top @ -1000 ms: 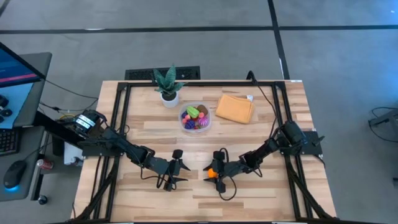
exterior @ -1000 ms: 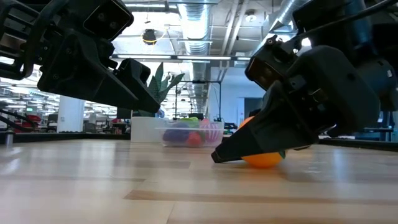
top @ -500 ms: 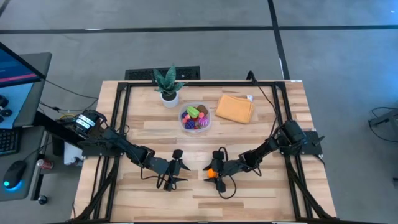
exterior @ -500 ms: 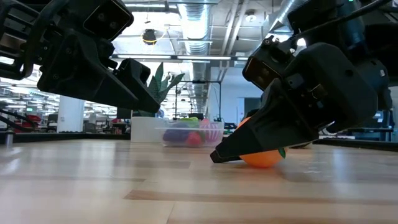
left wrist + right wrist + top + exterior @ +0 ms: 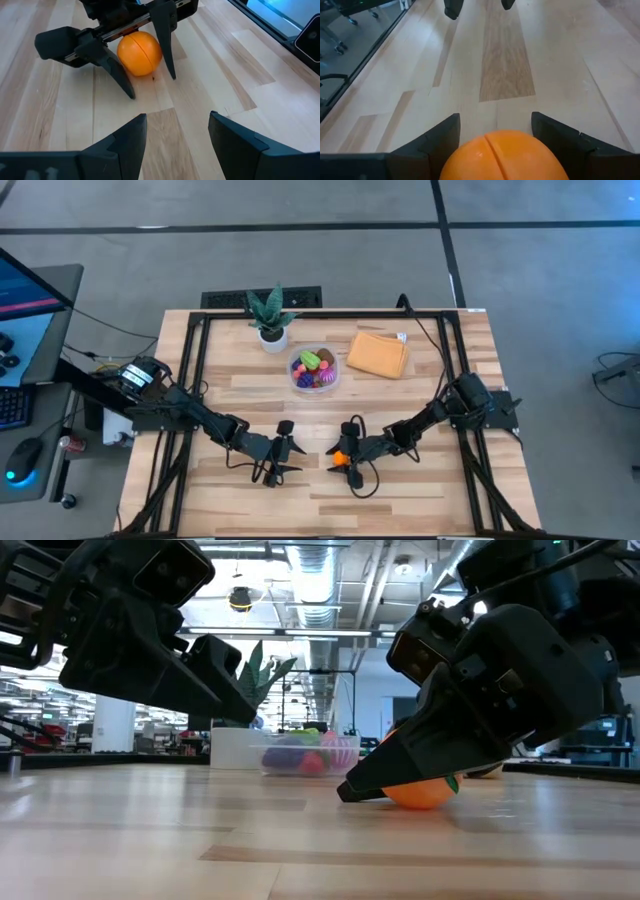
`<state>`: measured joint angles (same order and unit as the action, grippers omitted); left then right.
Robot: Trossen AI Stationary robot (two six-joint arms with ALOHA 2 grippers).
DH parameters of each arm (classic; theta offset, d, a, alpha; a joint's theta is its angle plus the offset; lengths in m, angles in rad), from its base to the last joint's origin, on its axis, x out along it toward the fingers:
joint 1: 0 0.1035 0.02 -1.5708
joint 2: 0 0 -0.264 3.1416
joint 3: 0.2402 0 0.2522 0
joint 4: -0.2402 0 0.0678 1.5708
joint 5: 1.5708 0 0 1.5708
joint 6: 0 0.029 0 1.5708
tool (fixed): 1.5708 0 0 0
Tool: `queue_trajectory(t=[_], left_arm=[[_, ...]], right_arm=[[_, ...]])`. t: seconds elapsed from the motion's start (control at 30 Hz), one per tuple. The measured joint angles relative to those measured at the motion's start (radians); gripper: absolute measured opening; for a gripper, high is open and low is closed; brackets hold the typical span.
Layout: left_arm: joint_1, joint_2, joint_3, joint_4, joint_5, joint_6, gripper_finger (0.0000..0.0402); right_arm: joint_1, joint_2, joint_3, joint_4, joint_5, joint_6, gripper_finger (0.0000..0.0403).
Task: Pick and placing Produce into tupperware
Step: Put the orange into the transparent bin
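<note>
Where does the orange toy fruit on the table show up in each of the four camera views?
High view: orange fruit at the right hand, front centre of the table.
Low view: right of centre, under the right arm's fingers.
Left wrist view: upper middle, between the right hand's fingers.
Right wrist view: bottom centre, between its fingers.
Shared landmark: the right hand around it.

- right claw [image 5: 342, 456] low on the desk [image 5: 420, 390], fingers around an orange fruit [image 5: 341, 458]
- left claw [image 5: 284, 448] just beside it, spread
- tupperware [image 5: 314, 369] with produce between plant [image 5: 269, 313] and orange cloth [image 5: 377, 353]
</note>
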<state>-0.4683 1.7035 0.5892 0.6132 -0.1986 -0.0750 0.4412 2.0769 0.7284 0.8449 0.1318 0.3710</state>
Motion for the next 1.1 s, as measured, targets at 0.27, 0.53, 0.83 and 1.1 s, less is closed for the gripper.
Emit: queue_trajectory(t=[0.27,0.53,0.83,1.1], left_arm=[[0.0,0.0,0.0,-0.005,0.0,-0.001,0.0204],[0.0,0.0,0.0,-0.004,0.0,-0.001,0.0204],[0.0,0.0,0.0,-0.004,0.0,-0.001,0.0204],[0.0,0.0,0.0,-0.004,0.0,0.0,0.0204]], right_arm=[[0.0,0.001,0.0,-0.014,0.0,-0.003,0.0265],[0.0,0.002,-0.001,-0.013,0.001,-0.004,0.0259],[0.0,0.003,-0.002,-0.01,0.002,-0.004,0.0243],[-0.001,0.004,-0.003,0.006,0.002,-0.011,0.0217]])
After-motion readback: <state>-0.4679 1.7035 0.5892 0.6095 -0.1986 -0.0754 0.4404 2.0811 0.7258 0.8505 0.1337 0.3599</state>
